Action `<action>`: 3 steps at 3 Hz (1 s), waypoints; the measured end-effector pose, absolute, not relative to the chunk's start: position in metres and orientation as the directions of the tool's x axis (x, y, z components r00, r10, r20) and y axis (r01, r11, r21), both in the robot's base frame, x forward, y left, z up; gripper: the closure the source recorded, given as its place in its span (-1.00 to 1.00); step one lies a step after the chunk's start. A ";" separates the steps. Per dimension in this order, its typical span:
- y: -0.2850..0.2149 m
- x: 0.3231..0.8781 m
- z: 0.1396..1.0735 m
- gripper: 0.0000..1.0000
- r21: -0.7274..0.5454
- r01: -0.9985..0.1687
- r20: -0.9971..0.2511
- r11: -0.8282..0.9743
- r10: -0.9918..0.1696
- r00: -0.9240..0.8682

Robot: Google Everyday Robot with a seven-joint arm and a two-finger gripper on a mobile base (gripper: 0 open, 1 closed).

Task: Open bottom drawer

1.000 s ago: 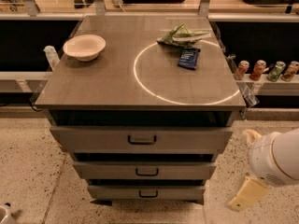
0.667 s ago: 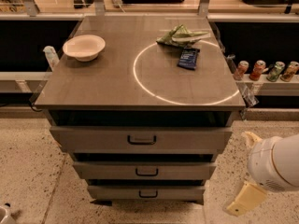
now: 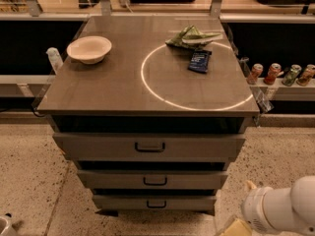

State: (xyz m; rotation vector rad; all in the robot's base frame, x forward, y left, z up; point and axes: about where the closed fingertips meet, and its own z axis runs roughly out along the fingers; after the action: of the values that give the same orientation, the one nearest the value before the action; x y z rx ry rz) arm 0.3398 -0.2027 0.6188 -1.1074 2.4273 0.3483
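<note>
The bottom drawer (image 3: 155, 202) is the lowest of three stacked grey drawers in the cabinet. It is closed and has a small dark pull handle (image 3: 156, 204). My gripper (image 3: 236, 227) is at the lower right of the view, to the right of the bottom drawer and apart from it. Its two tan fingers show to the left of the white wrist, the lower one at the picture's bottom edge. It holds nothing that I can see.
The middle drawer (image 3: 153, 179) and top drawer (image 3: 149, 146) are closed. On the cabinet top (image 3: 123, 87) are a white bowl (image 3: 89, 48), a green bag (image 3: 193, 36) and a blue packet (image 3: 199, 61). Cans (image 3: 280, 73) stand on a shelf at the right. Speckled floor surrounds the cabinet.
My arm has moved down and a little left, toward the cabinet's lower right corner. The gripper's lower finger has sunk partly below the picture's edge. The drawers have not moved.
</note>
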 end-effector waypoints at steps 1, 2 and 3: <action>-0.202 0.369 0.565 -1.00 0.038 -0.732 -0.539 0.680 -0.603 -0.588; -0.206 0.382 0.558 -1.00 0.009 -0.707 -0.559 0.707 -0.583 -0.590; -0.206 0.368 0.553 -1.00 0.018 -0.659 -0.565 0.752 -0.537 -0.627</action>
State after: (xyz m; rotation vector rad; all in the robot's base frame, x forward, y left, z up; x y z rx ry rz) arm 0.3676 -0.2055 0.5532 -0.8986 2.4071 0.3016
